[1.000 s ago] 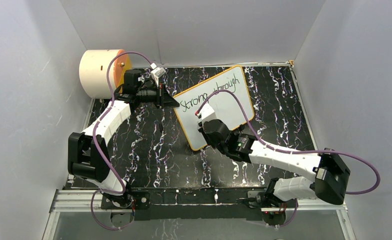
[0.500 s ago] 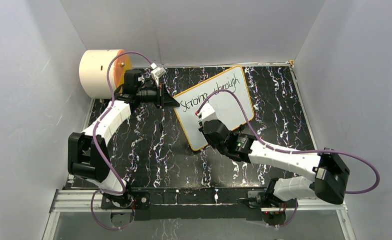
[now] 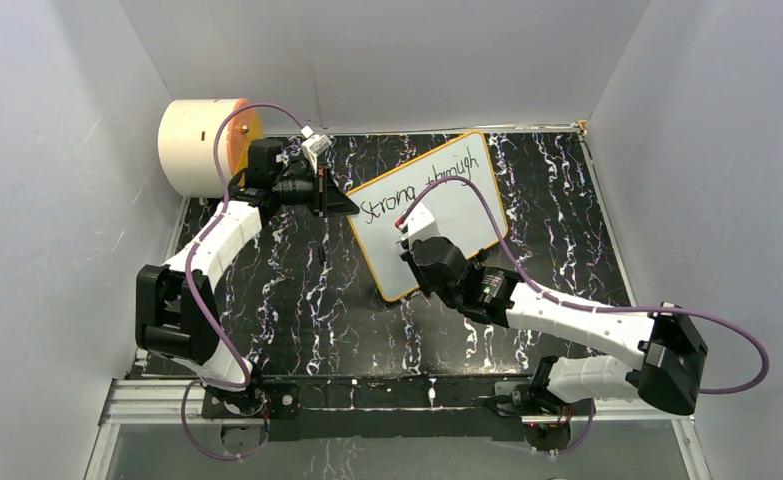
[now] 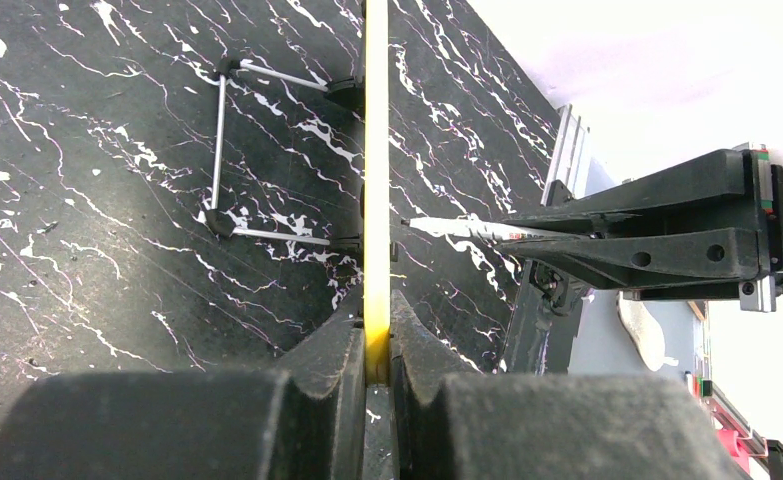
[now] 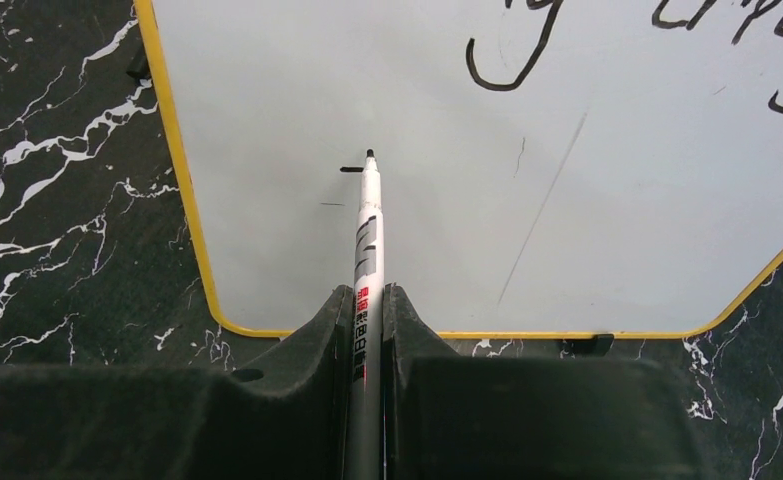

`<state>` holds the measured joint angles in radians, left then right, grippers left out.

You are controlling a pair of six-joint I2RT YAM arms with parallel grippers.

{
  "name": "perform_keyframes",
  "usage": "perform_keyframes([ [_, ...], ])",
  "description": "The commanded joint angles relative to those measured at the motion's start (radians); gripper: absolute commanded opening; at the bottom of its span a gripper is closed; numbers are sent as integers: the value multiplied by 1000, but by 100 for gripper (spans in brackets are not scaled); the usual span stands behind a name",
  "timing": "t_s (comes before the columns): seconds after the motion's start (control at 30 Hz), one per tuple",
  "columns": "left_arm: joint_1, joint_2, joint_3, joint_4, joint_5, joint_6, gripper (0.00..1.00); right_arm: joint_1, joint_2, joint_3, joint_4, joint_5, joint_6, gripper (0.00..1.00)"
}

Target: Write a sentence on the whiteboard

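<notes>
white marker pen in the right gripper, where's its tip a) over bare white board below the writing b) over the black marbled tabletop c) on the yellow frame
A: the white marker pen clamped in the right gripper has its tip over bare surface of the yellow-framed whiteboard, below the writing.

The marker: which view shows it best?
Right wrist view: the marker runs whole from the jaws to its tip. Left wrist view shows it small, from the side; top view hides it under the right arm.
</notes>
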<state>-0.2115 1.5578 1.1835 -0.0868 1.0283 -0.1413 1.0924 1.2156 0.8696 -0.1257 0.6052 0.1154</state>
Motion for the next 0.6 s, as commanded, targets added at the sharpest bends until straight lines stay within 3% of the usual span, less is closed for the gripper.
perform_keyframes([
  [0.0,-2,-34,-13,-19,-1,3,0,-4,-18,32,51,-17,-33,0],
  [0.57,-1,-38,-11,-19,-2,5,0,-28,52,65,31,-38,-39,0],
])
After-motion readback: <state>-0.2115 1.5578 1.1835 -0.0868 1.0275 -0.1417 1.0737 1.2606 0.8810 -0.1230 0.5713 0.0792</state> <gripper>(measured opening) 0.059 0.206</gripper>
